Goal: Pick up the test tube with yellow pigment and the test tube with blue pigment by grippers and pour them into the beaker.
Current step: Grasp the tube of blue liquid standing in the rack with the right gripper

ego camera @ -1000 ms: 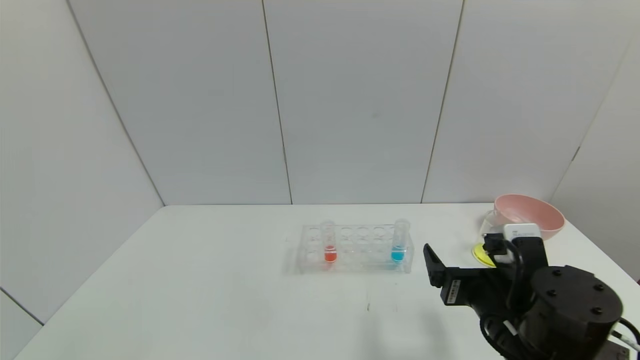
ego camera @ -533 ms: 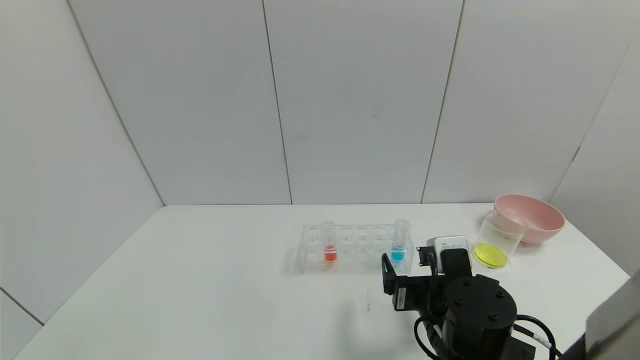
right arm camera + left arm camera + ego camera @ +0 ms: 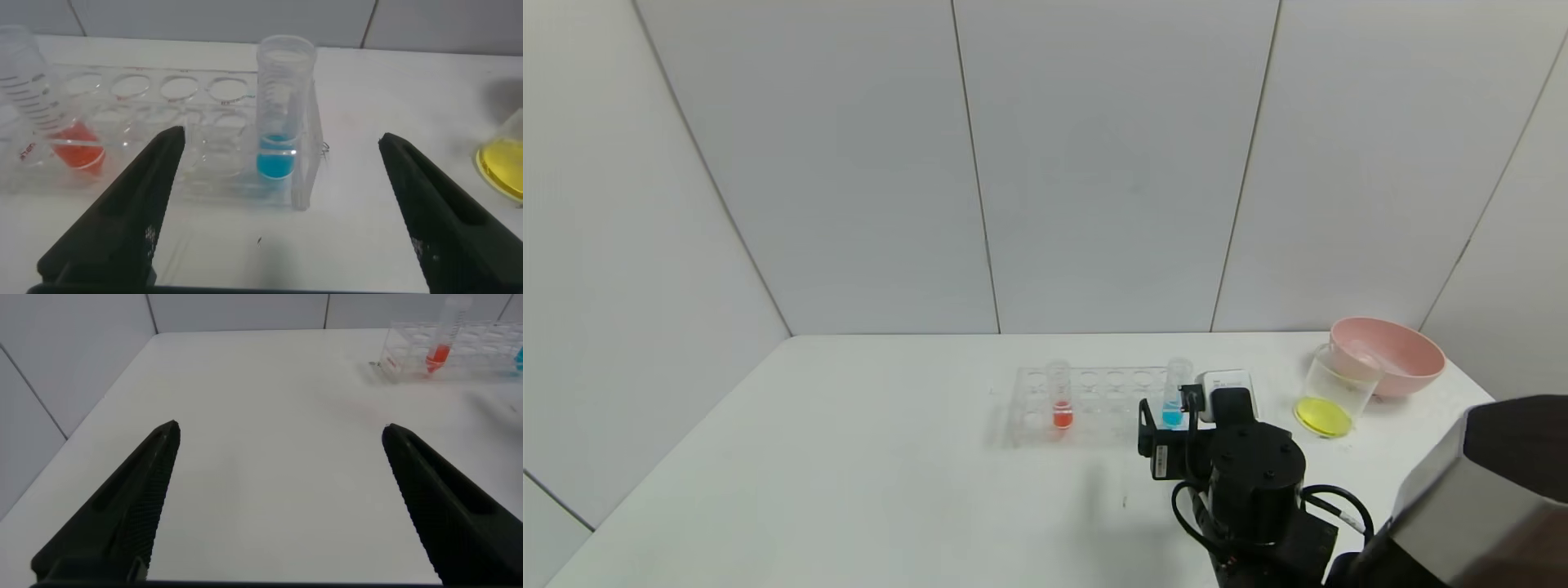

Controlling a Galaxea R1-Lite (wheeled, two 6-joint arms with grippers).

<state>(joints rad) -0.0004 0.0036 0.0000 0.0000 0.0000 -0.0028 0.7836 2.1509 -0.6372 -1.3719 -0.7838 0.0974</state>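
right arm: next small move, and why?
Probably ease the right gripper forward until the test tube with blue pigment sits between its open jaws. The tube stands upright in the rack, centred ahead but not yet enclosed; the beaker already holds yellow.

The white desk [image 3: 866,457] carries a clear plastic tube rack [image 3: 1094,406] near its middle, a clear glass beaker [image 3: 1331,390] holding yellow liquid, and a pink bowl [image 3: 1390,353] just behind it.

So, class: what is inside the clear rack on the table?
The rack holds two upright tubes: one with red-orange liquid and the test tube with blue pigment. Other visible holes look empty. In the head view, the right gripper covers part of the rack's end.
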